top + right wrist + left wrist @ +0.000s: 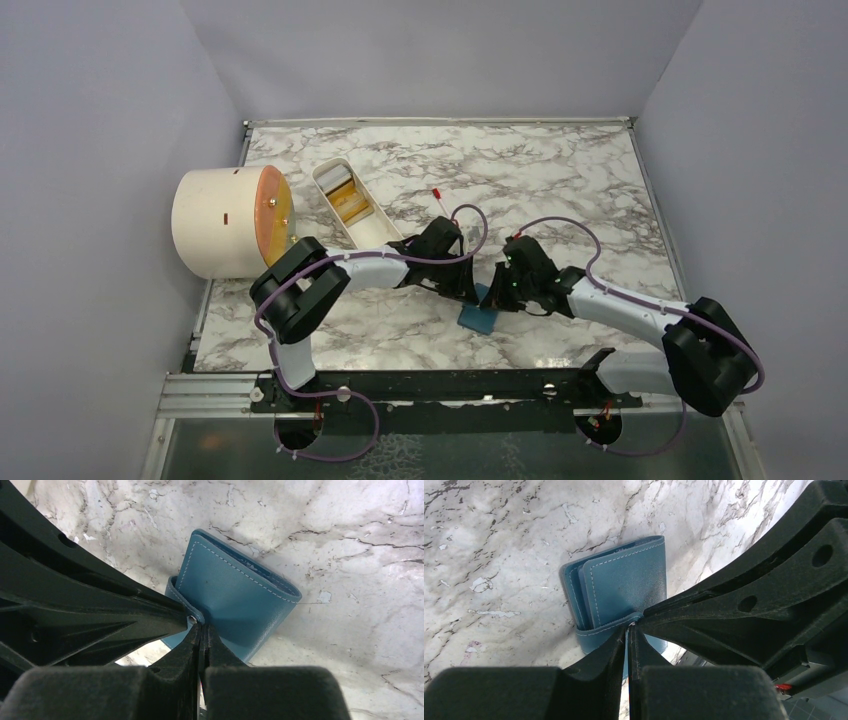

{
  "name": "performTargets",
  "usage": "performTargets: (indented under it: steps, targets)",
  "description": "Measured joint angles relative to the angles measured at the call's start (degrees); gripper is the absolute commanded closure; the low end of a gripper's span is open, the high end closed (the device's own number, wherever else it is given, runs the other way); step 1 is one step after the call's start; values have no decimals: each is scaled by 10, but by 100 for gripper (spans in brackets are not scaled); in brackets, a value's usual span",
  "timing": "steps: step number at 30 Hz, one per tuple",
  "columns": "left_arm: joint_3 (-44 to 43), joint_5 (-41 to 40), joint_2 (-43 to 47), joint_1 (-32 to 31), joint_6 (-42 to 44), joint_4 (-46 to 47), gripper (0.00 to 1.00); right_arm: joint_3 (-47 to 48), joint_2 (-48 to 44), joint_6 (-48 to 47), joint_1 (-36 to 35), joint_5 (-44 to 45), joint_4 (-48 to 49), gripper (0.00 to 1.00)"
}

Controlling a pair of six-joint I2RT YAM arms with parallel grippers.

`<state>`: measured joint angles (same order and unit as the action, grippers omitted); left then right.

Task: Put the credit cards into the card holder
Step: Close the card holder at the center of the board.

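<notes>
**Both grippers pinched on the wallet's strap**

The card holder (624, 587) lies folded shut on the marble table (560, 180), near the front edge and about midway between the two arm bases. It is teal-blue with pale stitching, and a narrow strap (185, 601) wraps round its near edge.

The left gripper (629, 632) comes in from the holder's left. Its fingers are pressed almost together, and the tips meet on the strap's edge. The right gripper (201, 630) comes in from the other side. Its fingers are likewise drawn tight together, nipping the strap's end, where a small bright snap shows. The two sets of fingertips meet at nearly the same spot, and each wrist view is partly filled by the other gripper's black body.

Well apart, toward the back left, a long white rectangular tray (378, 236) lies at an angle with a yellow-orange credit card (351, 207) inside it. A second card there cannot be made out for certain. Just left of the tray a cream cylinder (215, 222) lies on its side, its round orange face turned toward the tray.
</notes>
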<state>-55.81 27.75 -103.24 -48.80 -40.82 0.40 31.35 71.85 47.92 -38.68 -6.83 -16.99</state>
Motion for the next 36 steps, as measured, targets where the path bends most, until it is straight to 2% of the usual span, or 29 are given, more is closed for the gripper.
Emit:
performTargets:
  steps: [36]
  targets:
    - [-18,-28,-10,-1,21,-26,92,28,32,3,0,7,-10,99]
